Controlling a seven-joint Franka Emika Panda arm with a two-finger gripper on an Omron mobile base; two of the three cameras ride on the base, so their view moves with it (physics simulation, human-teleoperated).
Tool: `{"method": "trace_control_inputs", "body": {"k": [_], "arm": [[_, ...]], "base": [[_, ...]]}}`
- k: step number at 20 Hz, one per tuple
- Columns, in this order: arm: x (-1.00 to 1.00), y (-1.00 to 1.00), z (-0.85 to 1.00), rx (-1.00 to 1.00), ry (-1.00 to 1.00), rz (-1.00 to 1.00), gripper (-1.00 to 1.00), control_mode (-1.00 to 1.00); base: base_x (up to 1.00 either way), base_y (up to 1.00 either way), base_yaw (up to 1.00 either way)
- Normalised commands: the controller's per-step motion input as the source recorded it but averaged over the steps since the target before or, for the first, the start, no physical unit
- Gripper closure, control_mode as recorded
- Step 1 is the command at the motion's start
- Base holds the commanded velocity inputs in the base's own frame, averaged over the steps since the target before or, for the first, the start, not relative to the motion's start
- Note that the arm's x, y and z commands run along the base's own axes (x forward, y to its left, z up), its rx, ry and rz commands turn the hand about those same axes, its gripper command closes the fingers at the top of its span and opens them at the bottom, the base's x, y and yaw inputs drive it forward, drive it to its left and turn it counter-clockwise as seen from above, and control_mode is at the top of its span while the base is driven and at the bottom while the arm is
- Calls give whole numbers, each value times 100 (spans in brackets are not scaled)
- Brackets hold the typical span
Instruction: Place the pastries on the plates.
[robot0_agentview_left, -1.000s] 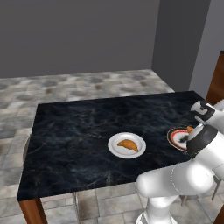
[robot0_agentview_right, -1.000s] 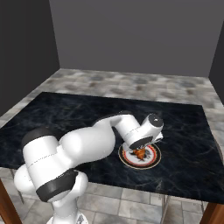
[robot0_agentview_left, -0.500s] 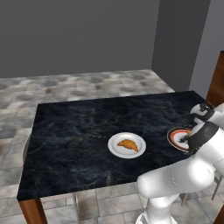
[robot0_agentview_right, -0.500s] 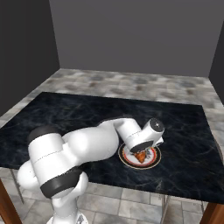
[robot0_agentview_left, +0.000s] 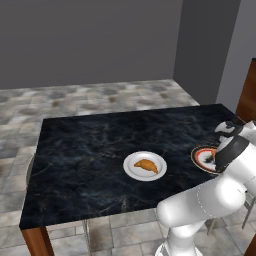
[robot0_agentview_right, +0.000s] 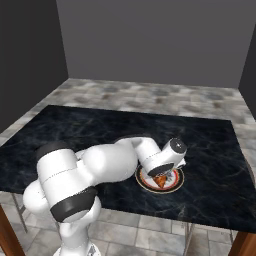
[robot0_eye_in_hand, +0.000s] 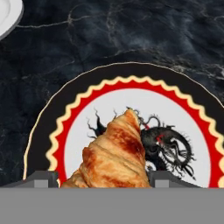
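The tool (robot0_eye_in_hand: 104, 179) grips a croissant (robot0_eye_in_hand: 114, 153) between its tips (above the patterned plate (robot0_eye_in_hand: 48, 127)).

The left base view is taken from behind and to the left of the arm, high up, facing forward and down over the whole dark marble desk (robot0_agentview_left: 90, 150); the grey wall and tiled floor are seen beyond it; the right base view is taken from behind and to the right, equally high, facing the same desk (robot0_agentview_right: 215, 150) from the other side; the patterned plate (robot0_agentview_left: 204, 156) is shared by both, seen at the right edge in one and near the centre (robot0_agentview_right: 172, 181) in the other; the hand view is taken very close, looking down along the jaws at that plate (robot0_eye_in_hand: 65, 113), with a croissant (robot0_eye_in_hand: 114, 153) large at its lower edge.
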Motion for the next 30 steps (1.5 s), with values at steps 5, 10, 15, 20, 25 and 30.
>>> {"method": "trace_control_inputs", "body": {"k": [5,10,15,20,25,30], "arm": [[15,0,-18,0,0,0,100,-100],[14,0,-16,0,0,0,100,-100],[14,0,-11,0,0,0,100,-100],[14,0,-11,0,0,0,100,-100],[11,0,-15,0,0,0,100,-100],[3,0,-25,0,0,0,-100,-100]], "base": [[0,0,0],[0,0,0],[0,0,0],[0,0,0],[0,0,0],[0,0,0]]}}
